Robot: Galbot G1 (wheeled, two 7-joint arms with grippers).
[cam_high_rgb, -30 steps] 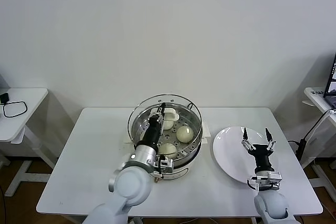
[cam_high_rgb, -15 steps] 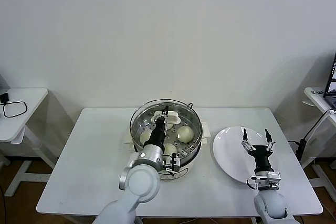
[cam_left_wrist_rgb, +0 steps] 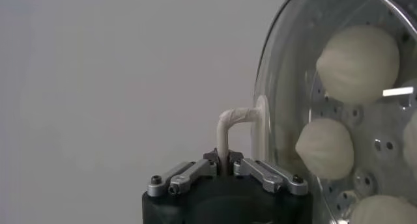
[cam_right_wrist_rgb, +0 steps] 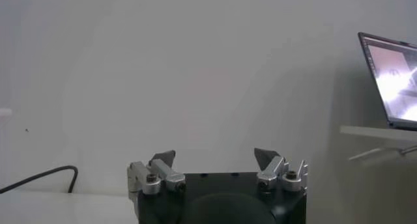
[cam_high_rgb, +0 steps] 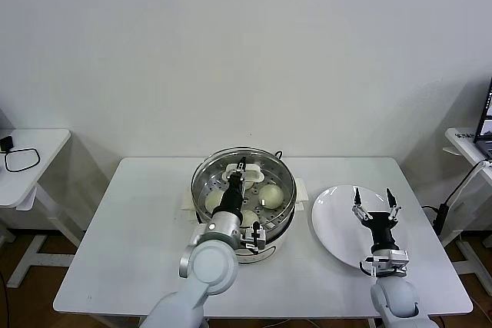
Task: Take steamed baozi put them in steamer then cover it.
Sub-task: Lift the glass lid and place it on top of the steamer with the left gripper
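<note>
On the white table (cam_high_rgb: 138, 228) the steamer (cam_high_rgb: 280, 217), a shiny steel basket on a cream-white pot base, stands near the middle, and the clear glass lid (cam_high_rgb: 201, 177) sits over its rim. The left gripper (cam_high_rgb: 242, 165) reaches in from six o'clock over the basket, its jaws pressed together on the lid's white handle (cam_high_rgb: 247, 173); the left wrist view shows that looped white handle (cam_left_wrist_rgb: 232, 124) pinched between the fingertips, with the lid's glass disc (cam_left_wrist_rgb: 287, 82) on edge beside it. Through the glass the steamed baozi (cam_high_rgb: 270, 195) lie on the perforated floor: one toward three o'clock of the basket, one (cam_high_rgb: 215, 201) toward nine o'clock, another partly hidden behind the arm near six o'clock. The wrist view shows three buns (cam_left_wrist_rgb: 358, 64) clearly. At three o'clock of the steamer lies a bare white plate (cam_high_rgb: 334, 220), and the right gripper (cam_high_rgb: 373, 207) hovers above it, pointing forward with its fingers spread wide apart, nothing between them.
</note>
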